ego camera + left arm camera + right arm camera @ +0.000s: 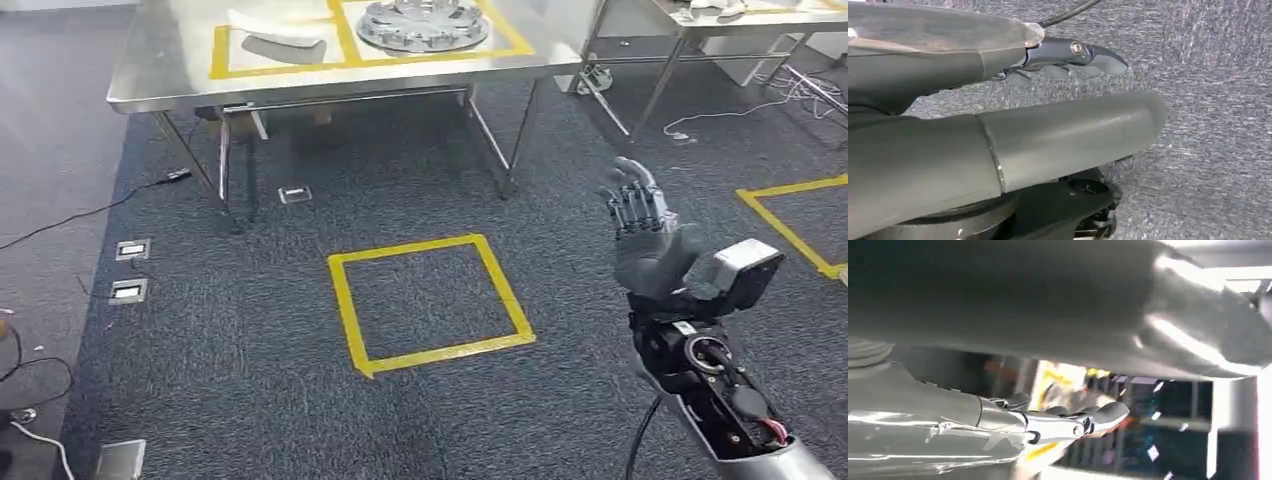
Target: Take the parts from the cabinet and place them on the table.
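Right hand (640, 225) raised, fingers apart; yellow tape square (430, 302) before steel table (160, 70)

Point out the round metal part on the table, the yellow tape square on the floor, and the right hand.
round metal part (424, 24), head view, on its ribbed top face.
yellow tape square (349, 305), head view, on its left strip.
right hand (645, 235), head view, on the palm.
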`<state>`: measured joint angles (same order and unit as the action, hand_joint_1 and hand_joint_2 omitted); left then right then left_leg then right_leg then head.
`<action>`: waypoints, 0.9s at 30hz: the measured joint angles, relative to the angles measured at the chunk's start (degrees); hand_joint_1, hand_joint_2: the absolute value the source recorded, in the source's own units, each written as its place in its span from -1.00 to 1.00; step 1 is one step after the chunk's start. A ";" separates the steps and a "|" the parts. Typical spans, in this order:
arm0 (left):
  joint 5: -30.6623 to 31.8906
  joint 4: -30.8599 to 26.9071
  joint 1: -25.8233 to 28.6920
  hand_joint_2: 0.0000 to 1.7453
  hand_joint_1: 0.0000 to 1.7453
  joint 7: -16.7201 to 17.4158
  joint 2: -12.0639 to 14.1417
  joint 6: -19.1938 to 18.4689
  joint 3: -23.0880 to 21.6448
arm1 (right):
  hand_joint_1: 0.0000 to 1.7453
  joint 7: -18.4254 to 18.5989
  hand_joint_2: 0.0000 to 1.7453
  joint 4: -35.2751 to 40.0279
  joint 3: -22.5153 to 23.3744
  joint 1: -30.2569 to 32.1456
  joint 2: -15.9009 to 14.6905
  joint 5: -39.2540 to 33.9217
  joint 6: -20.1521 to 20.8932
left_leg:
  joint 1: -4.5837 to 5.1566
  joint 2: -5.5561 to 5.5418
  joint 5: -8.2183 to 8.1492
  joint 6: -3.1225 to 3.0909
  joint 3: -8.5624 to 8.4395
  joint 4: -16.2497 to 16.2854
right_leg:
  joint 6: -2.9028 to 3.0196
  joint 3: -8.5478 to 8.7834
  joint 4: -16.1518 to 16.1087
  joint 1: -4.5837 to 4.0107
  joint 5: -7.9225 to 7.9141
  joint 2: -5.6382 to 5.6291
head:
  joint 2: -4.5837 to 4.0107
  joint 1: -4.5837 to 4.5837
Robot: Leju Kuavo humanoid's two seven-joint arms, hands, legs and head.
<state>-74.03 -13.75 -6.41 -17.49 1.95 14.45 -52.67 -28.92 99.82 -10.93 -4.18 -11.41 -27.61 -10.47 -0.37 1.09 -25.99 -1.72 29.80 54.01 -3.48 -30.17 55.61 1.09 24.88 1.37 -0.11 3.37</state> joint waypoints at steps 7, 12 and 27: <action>0.22 0.00 -0.20 -1.00 -1.00 0.09 0.02 -0.46 0.15 | -1.00 -4.07 -1.00 -30.77 3.49 -4.16 -0.39 -3.58 1.94 | 0.12 -0.27 -3.19 2.03 2.42 4.52 | 2.41 -0.17 -1.87 -0.33 -0.19 -0.78 | 0.00 -1.28; 0.74 0.02 0.01 -1.00 -1.00 0.88 0.00 -0.70 0.13 | -1.00 3.01 -1.00 -48.85 3.60 -3.76 0.17 -3.39 -0.34 | 0.17 -0.72 -7.18 1.68 9.61 18.31 | 2.82 -0.83 -1.83 -0.54 -0.44 -1.58 | 0.00 -2.47; 4.42 0.07 0.02 -1.00 -1.00 2.84 0.41 -0.63 -0.57 | -1.00 13.62 -1.00 -78.49 1.00 1.16 5.44 2.06 -4.00 | 0.33 0.44 0.96 -0.67 0.08 -1.36 | -0.45 -8.96 16.52 0.34 7.64 -1.81 | 0.00 -0.72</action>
<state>-69.61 -13.68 -6.39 -14.64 2.36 13.81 -53.24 -15.30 21.33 -9.92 -3.03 -5.97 -25.55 -14.47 -0.04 1.53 -25.03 -2.38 29.88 52.65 -3.93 -39.13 72.13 1.43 32.53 -0.44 -0.11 2.65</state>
